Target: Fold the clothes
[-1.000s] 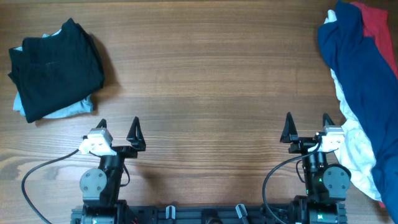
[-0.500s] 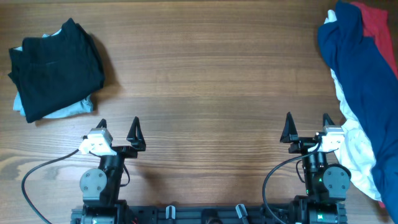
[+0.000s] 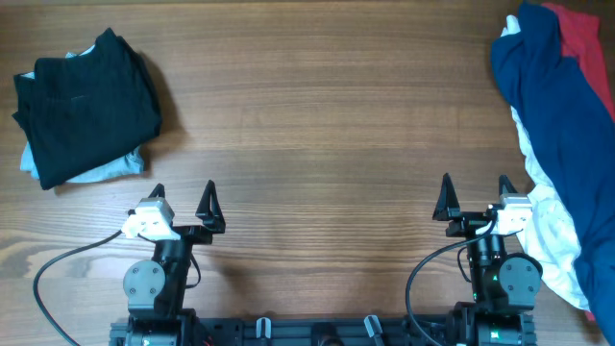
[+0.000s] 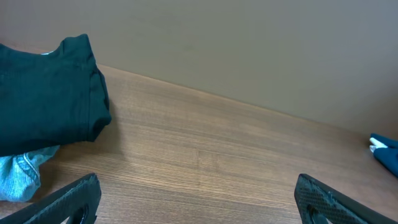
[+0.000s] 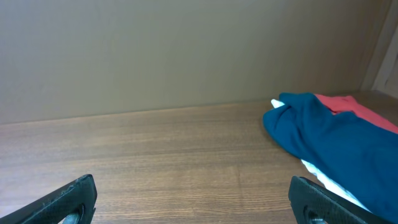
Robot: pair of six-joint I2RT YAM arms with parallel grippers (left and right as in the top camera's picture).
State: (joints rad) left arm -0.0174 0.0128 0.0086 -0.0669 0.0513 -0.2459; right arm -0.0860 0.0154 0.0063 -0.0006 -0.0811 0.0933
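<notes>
Showing, from overhead, a wooden table (image 3: 317, 115) with both arms set along the bottom edge of the frame. Finding the left gripper (image 3: 183, 192) at lower left, jaws spread as wide as they go, clasping nothing, fingertips pointing up the frame over bare wood. Finding the right gripper (image 3: 474, 185) at lower right in the same posture: fully spread, empty, its outer finger near a white garment (image 3: 553, 226) (whether touching it or not, cannot tell).

Placing the clothes in two heaps, well apart, at opposite sides of the frame. Spotting at upper left a folded black garment (image 3: 86, 106) lying on top of a pale-blue garment (image 3: 108, 171), with only a strip of the latter peeking out along the lower edge. Spotting at the right edge a loose, unfolded pile: a royal-blue shirt (image 3: 557, 125) draped from the upper right corner down toward lower right, covering part of a red garment (image 3: 588, 38) at the top and the white one spilling out beneath, beside the right arm's base.

Repeating the picture from the wrists: black cloth over pale blue at far left of the left wrist view, blue over red and a sliver of white at right of the right wrist view, nothing between either pair of fingers.
</notes>
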